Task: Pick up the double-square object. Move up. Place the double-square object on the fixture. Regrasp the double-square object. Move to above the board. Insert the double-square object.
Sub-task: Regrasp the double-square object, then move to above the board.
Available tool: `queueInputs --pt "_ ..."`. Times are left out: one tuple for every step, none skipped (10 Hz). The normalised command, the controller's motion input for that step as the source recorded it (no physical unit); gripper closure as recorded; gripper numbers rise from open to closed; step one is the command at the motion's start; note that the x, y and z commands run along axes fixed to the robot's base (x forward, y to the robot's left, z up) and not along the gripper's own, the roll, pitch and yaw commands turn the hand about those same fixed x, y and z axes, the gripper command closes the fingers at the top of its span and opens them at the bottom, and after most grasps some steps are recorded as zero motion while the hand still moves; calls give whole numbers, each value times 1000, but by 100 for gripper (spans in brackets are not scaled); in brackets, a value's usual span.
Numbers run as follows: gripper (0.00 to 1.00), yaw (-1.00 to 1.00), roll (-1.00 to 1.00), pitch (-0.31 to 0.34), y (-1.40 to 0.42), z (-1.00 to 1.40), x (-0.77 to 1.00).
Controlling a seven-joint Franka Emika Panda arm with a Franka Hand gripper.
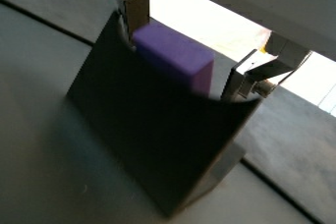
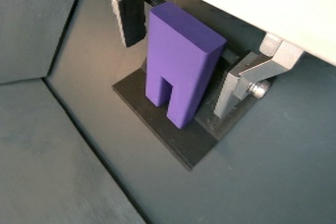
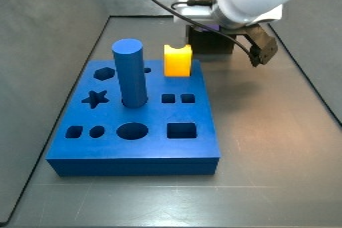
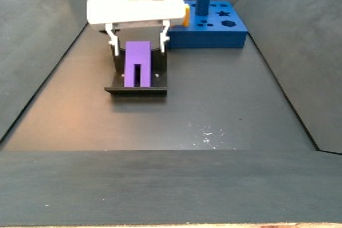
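Two silver fingers [image 2: 234, 88] of the gripper [image 2: 184, 56] flank the double-square object [image 2: 179, 63], which leans on the fixture [image 4: 136, 88]; they are open and do not clamp it — likely the regrasp stage; the board [image 4: 211, 29] lies well apart.

The dark grey matte floor [image 4: 201, 122] of the walled bin carries the large flat blue board [image 3: 134, 142] with shaped holes and the dark L-shaped fixture [image 4: 138, 89] on its base plate (well apart from the board). The gripper [image 4: 135, 40] hangs over the fixture.
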Motion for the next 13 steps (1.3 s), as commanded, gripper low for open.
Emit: queueInputs --pt "0 29 54 33 -9 -197 41" --pt "0 26 58 28 -15 -173 19" --pt "0 29 58 28 -15 -172 19" --pt "0 31 58 28 -15 -171 19" --pt "100 0 0 0 0 0 0" --pt "100 167 -92 90 -57 1000 107" --pt "100 164 -94 91 -58 1000 107" --pt "100 137 -87 91 -57 1000 102" --pt "100 127 -67 79 -56 1000 101" --pt "100 117 -42 62 -56 1000 100" --pt "100 110 -32 57 -55 1000 99" --pt "100 91 -17 58 -55 1000 97" --pt "100 86 -17 58 -55 1000 97"
